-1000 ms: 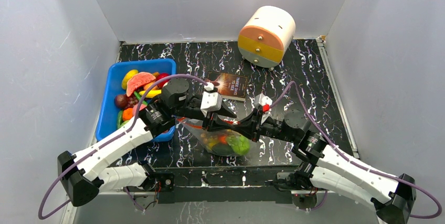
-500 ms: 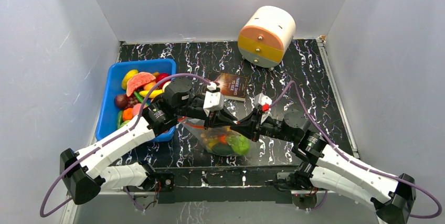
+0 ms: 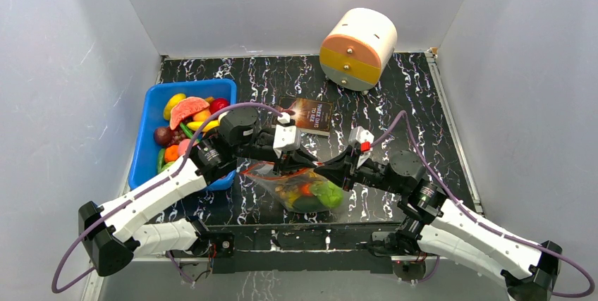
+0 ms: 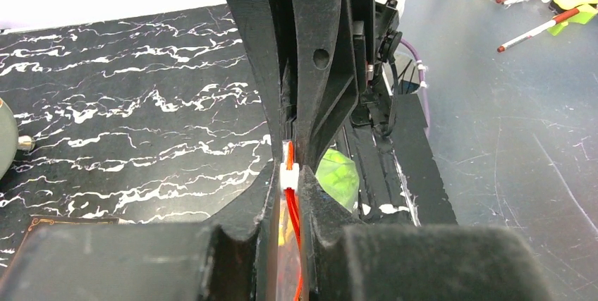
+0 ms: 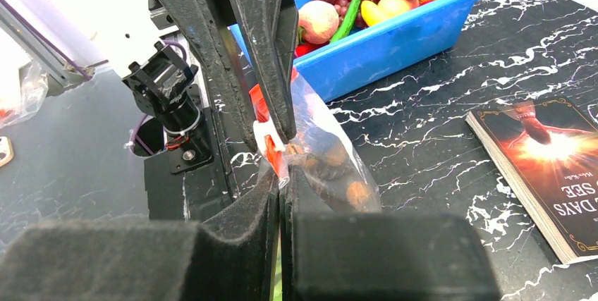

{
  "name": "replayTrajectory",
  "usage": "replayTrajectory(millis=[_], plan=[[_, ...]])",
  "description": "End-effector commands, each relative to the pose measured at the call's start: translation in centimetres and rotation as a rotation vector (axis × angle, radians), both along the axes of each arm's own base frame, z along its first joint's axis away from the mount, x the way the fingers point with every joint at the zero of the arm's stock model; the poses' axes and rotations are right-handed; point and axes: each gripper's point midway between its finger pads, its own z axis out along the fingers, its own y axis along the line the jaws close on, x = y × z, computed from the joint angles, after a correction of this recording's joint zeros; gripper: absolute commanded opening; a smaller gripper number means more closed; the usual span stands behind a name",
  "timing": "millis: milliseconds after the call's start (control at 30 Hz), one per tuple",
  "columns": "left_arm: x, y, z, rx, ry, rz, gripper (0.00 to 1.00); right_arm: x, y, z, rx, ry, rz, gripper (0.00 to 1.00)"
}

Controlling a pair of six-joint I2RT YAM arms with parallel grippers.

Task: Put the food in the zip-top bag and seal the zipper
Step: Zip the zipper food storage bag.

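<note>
The zip-top bag point(image 3: 303, 192) hangs over the near middle of the table with food inside, among it a green piece point(image 3: 324, 194) and a red one. Its red-orange zipper point(image 3: 276, 171) runs along the upper edge. My left gripper point(image 3: 302, 163) is shut on the zipper point(image 4: 295, 209) at the pale slider point(image 4: 289, 175). My right gripper point(image 3: 323, 171) faces it, shut on the bag's end right beside the slider point(image 5: 264, 136). In the right wrist view its jaws point(image 5: 281, 174) pinch the red strip, with brown food point(image 5: 331, 167) behind the plastic.
A blue bin point(image 3: 151, 96) at the left holds several more toy fruits point(image 3: 187, 111); it also shows in the right wrist view point(image 5: 395, 40). A book point(image 3: 310, 114) lies behind the bag. A round drawer unit point(image 3: 358, 48) stands at the back right.
My right arm has drawn back to the right a little with the bag's end. The red strip shows longer and tauter. The left gripper has barely moved.
</note>
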Motion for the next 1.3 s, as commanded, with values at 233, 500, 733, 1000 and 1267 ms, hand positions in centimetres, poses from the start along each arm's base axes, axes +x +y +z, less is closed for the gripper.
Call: replayTrajectory(millis=[233,500,733,1000,1267], plan=[[0.3,1.1,0.0,0.05,-0.017,0.047,0.0,-0.1,-0.7,4.7,0.103,-0.11,-0.015,0.0],[0.0,0.8,0.9,0.013,-0.005,0.033,0.0,0.0,-0.2,3.7,0.069,-0.095,0.001,0.0],[-0.8,0.1,2.3,-0.038,0.02,-0.029,0.0,0.9,0.7,3.2,0.008,-0.088,0.001,0.22],[-0.7,0.4,1.3,0.003,0.023,-0.018,0.0,1.3,1.1,4.3,0.008,-0.12,-0.002,0.0],[0.2,1.5,0.0,0.064,-0.01,0.062,0.0,0.3,-0.3,5.8,0.085,-0.16,-0.013,0.0]])
